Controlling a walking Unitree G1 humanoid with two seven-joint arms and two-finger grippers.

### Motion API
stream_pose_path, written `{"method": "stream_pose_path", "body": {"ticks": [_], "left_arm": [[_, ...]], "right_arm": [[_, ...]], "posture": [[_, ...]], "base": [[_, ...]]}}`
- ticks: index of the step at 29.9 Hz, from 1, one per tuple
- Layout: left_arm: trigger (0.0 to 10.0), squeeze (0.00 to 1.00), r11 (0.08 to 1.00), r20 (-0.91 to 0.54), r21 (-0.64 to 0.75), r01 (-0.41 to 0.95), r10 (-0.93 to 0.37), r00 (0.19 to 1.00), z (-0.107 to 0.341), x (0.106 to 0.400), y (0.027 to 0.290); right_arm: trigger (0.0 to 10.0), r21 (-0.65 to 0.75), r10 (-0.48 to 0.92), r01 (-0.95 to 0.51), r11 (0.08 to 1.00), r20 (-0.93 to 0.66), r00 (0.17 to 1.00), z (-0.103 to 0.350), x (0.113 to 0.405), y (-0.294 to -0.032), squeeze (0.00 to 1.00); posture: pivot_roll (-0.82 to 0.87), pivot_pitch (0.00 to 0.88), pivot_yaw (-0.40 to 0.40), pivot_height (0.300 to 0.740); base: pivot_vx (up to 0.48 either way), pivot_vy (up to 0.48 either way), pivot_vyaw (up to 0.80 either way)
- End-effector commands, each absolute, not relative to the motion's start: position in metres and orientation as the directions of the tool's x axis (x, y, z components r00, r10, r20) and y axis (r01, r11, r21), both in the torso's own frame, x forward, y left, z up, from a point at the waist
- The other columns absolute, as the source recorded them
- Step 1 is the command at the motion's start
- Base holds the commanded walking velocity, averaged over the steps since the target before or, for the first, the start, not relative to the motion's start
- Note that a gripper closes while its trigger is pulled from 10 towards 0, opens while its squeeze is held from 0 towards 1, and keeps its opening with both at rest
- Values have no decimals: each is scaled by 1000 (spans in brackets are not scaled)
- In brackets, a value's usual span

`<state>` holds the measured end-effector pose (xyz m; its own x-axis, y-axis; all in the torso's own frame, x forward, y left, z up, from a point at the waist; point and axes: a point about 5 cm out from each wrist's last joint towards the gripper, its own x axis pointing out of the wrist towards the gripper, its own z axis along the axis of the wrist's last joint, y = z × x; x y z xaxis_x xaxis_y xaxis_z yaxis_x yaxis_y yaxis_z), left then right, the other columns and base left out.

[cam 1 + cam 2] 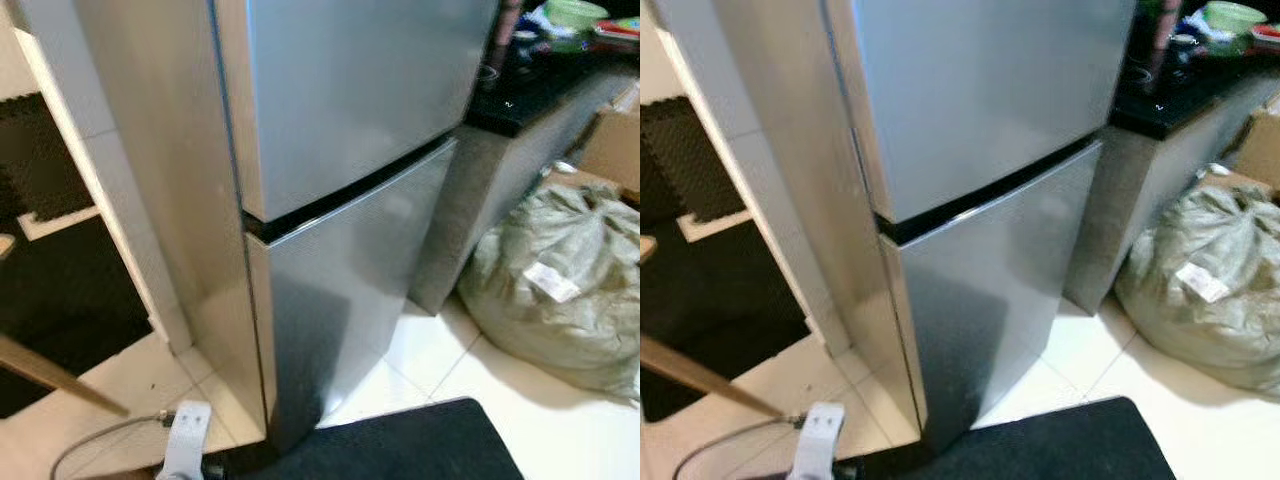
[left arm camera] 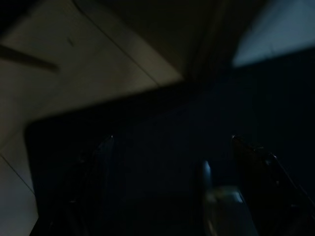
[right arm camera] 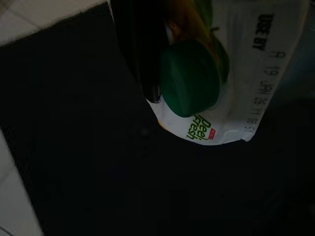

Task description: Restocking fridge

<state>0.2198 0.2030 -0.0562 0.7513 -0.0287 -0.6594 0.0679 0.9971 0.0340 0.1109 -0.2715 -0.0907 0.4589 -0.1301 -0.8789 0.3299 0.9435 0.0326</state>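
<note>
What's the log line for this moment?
fridge: doors shut | right claw: shut on carton | left claw: open, idle over mat

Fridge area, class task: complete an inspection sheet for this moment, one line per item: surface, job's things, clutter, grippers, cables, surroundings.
Surface: pale tiled floor with a black mat.
Job's things: silver two-door fridge, both doors shut; Peel Fresh juice carton with green cap.
Clutter: grey-green sack on the floor; cardboard box behind it.
Grippers: right gripper holds the carton; left gripper hangs above the mat, jaws open.
Cables: grey cable beside the fridge.
Surroundings: black counter bearing a green bowl.
</note>
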Motion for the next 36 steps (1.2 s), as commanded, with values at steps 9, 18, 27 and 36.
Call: {"method": "stream_pose_path", "body": {"ticks": [9, 18, 27, 36], "left_arm": [[10000, 0, 984, -350, -86, 158, -178, 920, -4, 269, 214], [10000, 0, 859, 11, -107, 501, -503, 864, 63, 311, 188], [10000, 1000, 743, 201, -15, 670, -654, 730, 114, 335, 158], [10000, 1000, 682, 209, 39, 730, -720, 662, 127, 344, 136]], "right_arm": [[10000, 28, -150, 355, 934, -874, 463, -90, 109, -276, 0], [10000, 10, -164, 357, 934, -876, 454, -89, 107, -279, 0], [10000, 4, -167, 356, 934, -879, 446, -90, 104, -279, 0], [10000, 2, -165, 356, 934, -883, 439, -91, 102, -277, 0]], "posture": [[-59, 0, -5, 740], [-60, 0, -10, 740], [-66, 0, -10, 740], [-77, 0, -6, 740]], "base": [[0, 0, 239], [0, 0, 0], [0, 0, 0], [0, 0, 0]]}}
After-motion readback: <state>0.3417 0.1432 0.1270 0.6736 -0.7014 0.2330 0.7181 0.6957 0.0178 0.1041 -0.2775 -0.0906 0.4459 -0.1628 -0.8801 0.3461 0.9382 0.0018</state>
